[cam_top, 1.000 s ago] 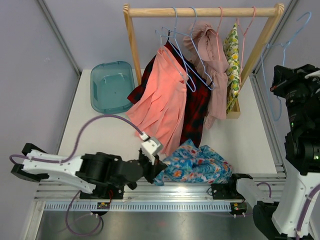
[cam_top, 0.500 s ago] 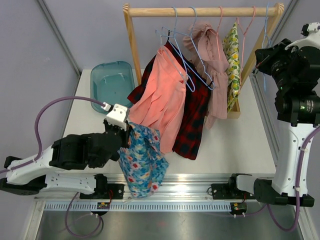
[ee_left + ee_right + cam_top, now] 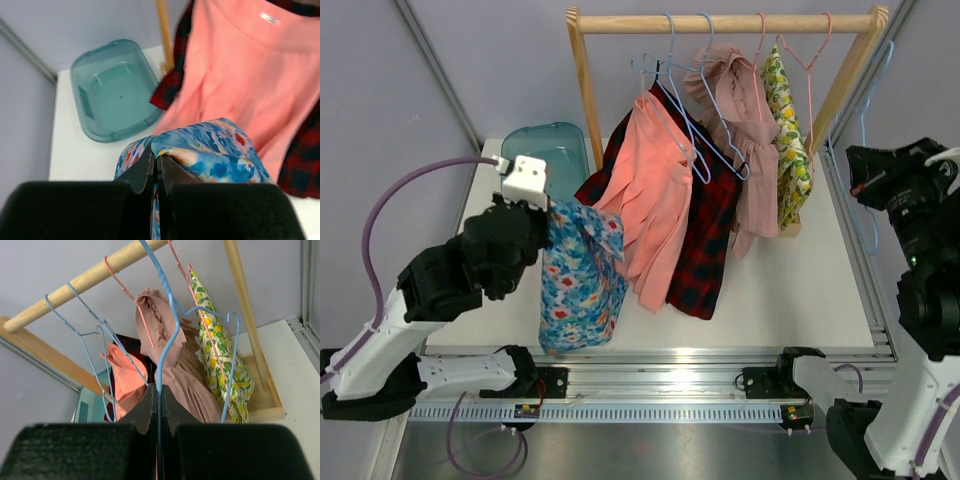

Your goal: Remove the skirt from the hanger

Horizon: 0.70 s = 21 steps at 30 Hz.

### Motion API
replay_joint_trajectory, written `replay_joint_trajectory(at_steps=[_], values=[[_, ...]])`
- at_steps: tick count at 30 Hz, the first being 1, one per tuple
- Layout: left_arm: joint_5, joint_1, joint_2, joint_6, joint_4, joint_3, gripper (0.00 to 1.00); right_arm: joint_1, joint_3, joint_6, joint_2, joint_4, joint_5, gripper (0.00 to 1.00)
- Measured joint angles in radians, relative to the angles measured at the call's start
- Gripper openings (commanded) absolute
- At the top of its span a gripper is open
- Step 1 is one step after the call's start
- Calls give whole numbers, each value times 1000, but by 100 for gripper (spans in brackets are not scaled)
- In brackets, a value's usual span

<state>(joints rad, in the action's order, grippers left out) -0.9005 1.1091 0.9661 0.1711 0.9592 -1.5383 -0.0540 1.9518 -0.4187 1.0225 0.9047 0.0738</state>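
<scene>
The blue floral skirt (image 3: 582, 278) hangs free from my left gripper (image 3: 548, 210), which is shut on its top edge above the table's left half; the wrist view shows the cloth (image 3: 210, 155) pinched between the jaws at my left gripper (image 3: 157, 160). My right gripper (image 3: 160, 390) is shut on a bare light-blue wire hanger (image 3: 170, 325), held at the right of the rack; the hanger (image 3: 868, 150) carries no garment. In the top view the right gripper's fingers are visible on the hanger's wire.
A wooden rack (image 3: 720, 22) at the back holds a coral skirt (image 3: 645, 190), a red plaid garment (image 3: 705, 235), a dusty pink one (image 3: 745, 130) and a yellow floral one (image 3: 790, 150). A teal bin (image 3: 545, 160) sits at back left.
My left gripper has lifted the floral skirt from the table's front edge and carried it up and left. My right arm has shifted with the blue hanger beside the rack.
</scene>
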Motion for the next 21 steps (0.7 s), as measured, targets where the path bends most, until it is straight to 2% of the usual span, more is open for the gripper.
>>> replay_joint_trajectory(at_steps=[6, 7, 11, 14, 16, 20, 21], values=[[93, -296, 153, -171, -118, -277, 0, 0, -69, -24, -89, 38, 27, 0], [119, -389, 197, -190, -138, -338, 0, 0, -81, -25, -89, 42, 33, 0], [232, -630, 440, -223, -163, -666, 0, 0, -111, -24, -78, 64, 45, 0], [320, -770, 647, -223, -181, -914, 0, 0, -116, -23, -68, 72, 45, 0], [384, -843, 717, -215, -223, -922, 0, 0, -116, -23, -66, 73, 45, 0], [533, -949, 784, -161, -294, -773, 2, 1, -119, -23, -69, 70, 45, 0], [568, -971, 828, -143, -301, -771, 12, 1, -124, -23, -72, 66, 45, 0]])
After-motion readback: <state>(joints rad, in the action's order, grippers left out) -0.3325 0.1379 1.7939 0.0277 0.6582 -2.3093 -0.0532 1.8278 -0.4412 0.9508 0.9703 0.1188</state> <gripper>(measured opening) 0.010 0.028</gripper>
